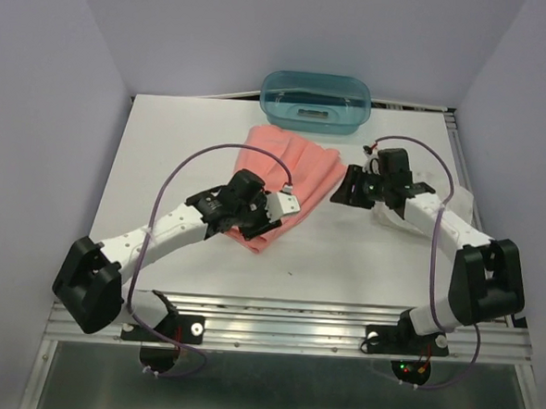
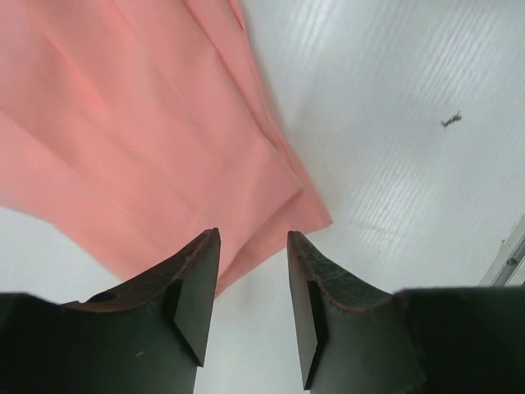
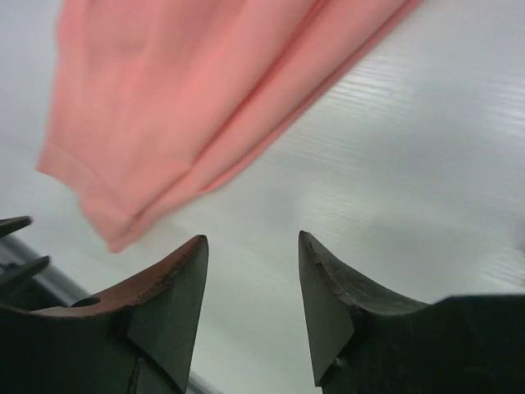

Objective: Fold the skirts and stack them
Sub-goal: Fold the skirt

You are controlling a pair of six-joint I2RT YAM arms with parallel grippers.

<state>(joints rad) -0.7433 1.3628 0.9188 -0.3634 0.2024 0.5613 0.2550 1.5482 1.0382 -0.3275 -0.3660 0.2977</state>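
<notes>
Salmon-pink skirt (image 1: 289,173) flat just ahead of left gripper (image 2: 253,246), jaws apart at its near corner, right gripper (image 3: 253,246) spread and empty, skirt ahead-left of it, white skirt (image 1: 390,219) bunched behind it

Here's my left arm (image 1: 160,230) and right arm (image 1: 443,224): white tubes, chunky black joints, a purple cable (image 1: 211,149) looping over each. Black bases (image 1: 171,330) sit at the table's (image 1: 344,260) near edge. My fingers (image 2: 197,283) are dark wedges with brown-rubbed edges.

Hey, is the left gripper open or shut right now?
Open. In the left wrist view the left gripper's fingers stand apart, white table showing between them, the salmon-pink skirt just beyond, nothing clamped.
</notes>
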